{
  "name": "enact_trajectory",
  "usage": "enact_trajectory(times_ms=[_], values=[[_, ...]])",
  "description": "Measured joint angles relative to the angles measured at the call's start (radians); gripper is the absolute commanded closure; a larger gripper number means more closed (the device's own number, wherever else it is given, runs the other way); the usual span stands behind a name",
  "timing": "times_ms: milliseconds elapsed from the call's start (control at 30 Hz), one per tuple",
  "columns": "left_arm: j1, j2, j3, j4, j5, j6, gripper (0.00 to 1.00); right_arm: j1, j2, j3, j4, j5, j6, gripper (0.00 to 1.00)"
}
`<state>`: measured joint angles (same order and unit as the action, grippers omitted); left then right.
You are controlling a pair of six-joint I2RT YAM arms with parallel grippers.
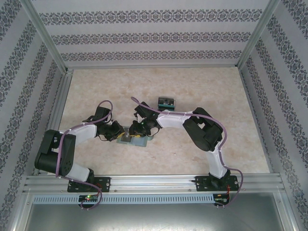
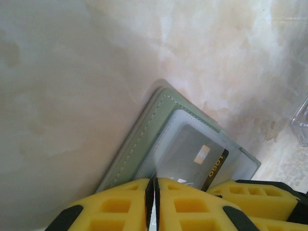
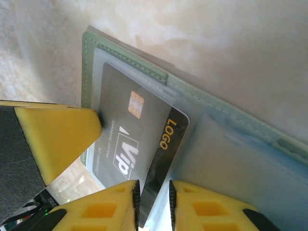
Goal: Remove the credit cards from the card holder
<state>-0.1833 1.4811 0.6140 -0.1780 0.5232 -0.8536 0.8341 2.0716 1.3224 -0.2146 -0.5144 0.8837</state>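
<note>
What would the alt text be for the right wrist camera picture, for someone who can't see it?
A black card printed VIP and LOGO sits in a clear sleeve of an open green card holder on a pale table, its near end running into the narrow gap of the right claw. The left claw touches the holder's left edge.

We're looking into a robot test cell, lab-style: aluminium framing (image 1: 45, 41) boxes in a marble-look bench (image 1: 192, 86), with patterned wallpaper panels (image 1: 154, 36) as walls. Two robot arms (image 1: 202, 132) sit bolted to the front rail (image 1: 154, 182).
</note>
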Motion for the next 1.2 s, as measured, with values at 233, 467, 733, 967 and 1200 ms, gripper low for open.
enact_trajectory(times_ms=[233,467,733,967,1200], values=[[0.0,0.0,0.0,0.002,0.0,0.002,0.85,-0.001,0.015,0.006,0.011,-0.01,0.029,0.8],[0.0,0.0,0.0,0.006,-0.006,0.002,0.85,-0.007,0.019,0.006,0.019,-0.017,0.061,0.96],[0.001,-0.002,0.0,0.006,-0.018,0.01,0.86,-0.021,0.012,-0.042,0.098,-0.042,0.1,1.0],[0.001,-0.002,0.0,0.006,-0.019,0.016,0.86,-0.027,-0.013,-0.112,0.196,-0.049,0.119,1.0],[0.002,-0.005,0.001,0.006,-0.018,0.02,0.8,-0.036,-0.036,-0.153,0.219,-0.048,0.132,1.0]])
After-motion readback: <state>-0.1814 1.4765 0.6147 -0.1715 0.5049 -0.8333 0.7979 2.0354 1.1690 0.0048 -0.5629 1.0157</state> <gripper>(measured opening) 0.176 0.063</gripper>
